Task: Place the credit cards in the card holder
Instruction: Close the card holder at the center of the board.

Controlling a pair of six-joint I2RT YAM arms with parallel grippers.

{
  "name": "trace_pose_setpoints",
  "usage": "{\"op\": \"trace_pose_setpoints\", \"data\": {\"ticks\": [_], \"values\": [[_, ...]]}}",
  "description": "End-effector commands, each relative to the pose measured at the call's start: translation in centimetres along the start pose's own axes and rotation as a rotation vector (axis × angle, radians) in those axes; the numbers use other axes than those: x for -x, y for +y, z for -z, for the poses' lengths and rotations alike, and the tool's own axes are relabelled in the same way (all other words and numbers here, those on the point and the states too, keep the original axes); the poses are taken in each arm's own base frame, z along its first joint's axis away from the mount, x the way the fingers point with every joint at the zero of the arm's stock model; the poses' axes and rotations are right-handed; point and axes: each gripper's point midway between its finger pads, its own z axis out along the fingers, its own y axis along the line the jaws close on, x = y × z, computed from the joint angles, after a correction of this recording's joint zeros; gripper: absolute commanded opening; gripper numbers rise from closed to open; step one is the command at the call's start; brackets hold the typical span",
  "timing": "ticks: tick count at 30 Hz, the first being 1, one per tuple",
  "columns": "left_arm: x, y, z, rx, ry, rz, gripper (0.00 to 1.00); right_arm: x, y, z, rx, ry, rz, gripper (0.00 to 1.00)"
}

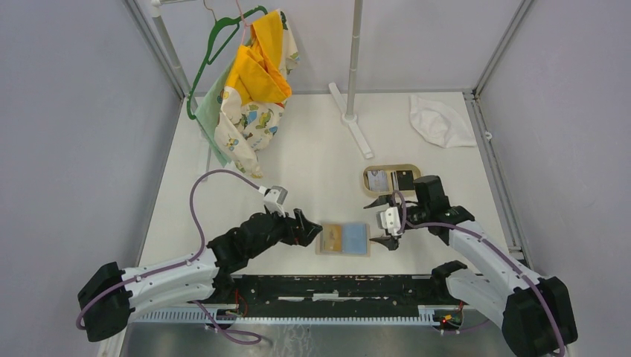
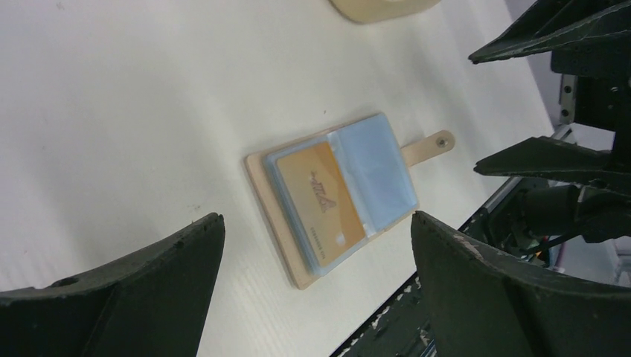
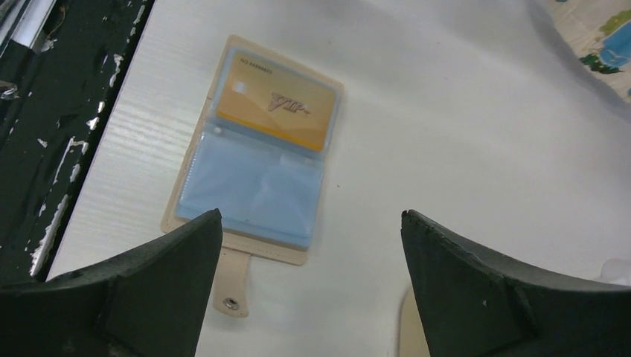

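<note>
The tan card holder (image 1: 344,239) lies open on the table, near the front edge. A gold credit card (image 1: 331,238) sits in its left sleeve, and the light blue right sleeve looks empty. It also shows in the left wrist view (image 2: 294,256) and in the right wrist view (image 3: 245,249), with its snap tab (image 3: 231,286). A white-grey card (image 1: 378,179) and a dark card (image 1: 405,179) lie in the oval tan tray (image 1: 392,168). My left gripper (image 1: 314,233) is open and empty just left of the holder. My right gripper (image 1: 383,222) is open and empty just right of it.
Clothes on a green hanger (image 1: 249,89) hang at the back left. A white stand pole with its foot (image 1: 356,119) stands at the back middle. A white cloth (image 1: 440,119) lies at the back right. A black rail (image 1: 335,286) runs along the near edge.
</note>
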Motion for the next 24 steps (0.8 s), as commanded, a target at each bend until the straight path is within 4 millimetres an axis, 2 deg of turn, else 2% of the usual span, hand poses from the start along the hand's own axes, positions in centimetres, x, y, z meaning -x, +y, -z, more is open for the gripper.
{"op": "trace_pose_setpoints", "data": {"ticks": [1, 6, 11, 13, 16, 19, 24], "values": [[-0.3, 1.2, 0.3, 0.069, 0.027, 0.007, 1.00, -0.5, 0.4, -0.3, 0.046, 0.035, 0.070, 0.94], [-0.5, 2.0, 0.7, 0.105, 0.043, -0.026, 1.00, -1.8, 0.9, -1.0, 0.074, 0.096, 0.079, 0.89], [-1.1, 3.0, 0.9, 0.156, 0.070, -0.034, 0.99, -3.0, 2.1, -2.1, 0.136, 0.155, 0.066, 0.77], [-1.3, 3.1, 0.8, 0.165, 0.083, -0.032, 0.94, -3.6, 2.5, -2.5, 0.160, 0.188, 0.060, 0.72], [-2.0, 2.9, 0.4, 0.159, 0.117, -0.034, 0.87, -4.7, 2.9, -3.1, 0.179, 0.246, 0.040, 0.58], [-2.5, 2.3, -0.2, 0.130, 0.141, -0.023, 0.86, -4.9, 3.1, -3.7, 0.192, 0.266, 0.009, 0.47], [-3.8, 1.7, -1.2, 0.099, 0.191, 0.000, 0.86, -5.3, 2.9, -3.9, 0.171, 0.292, -0.007, 0.39]]}}
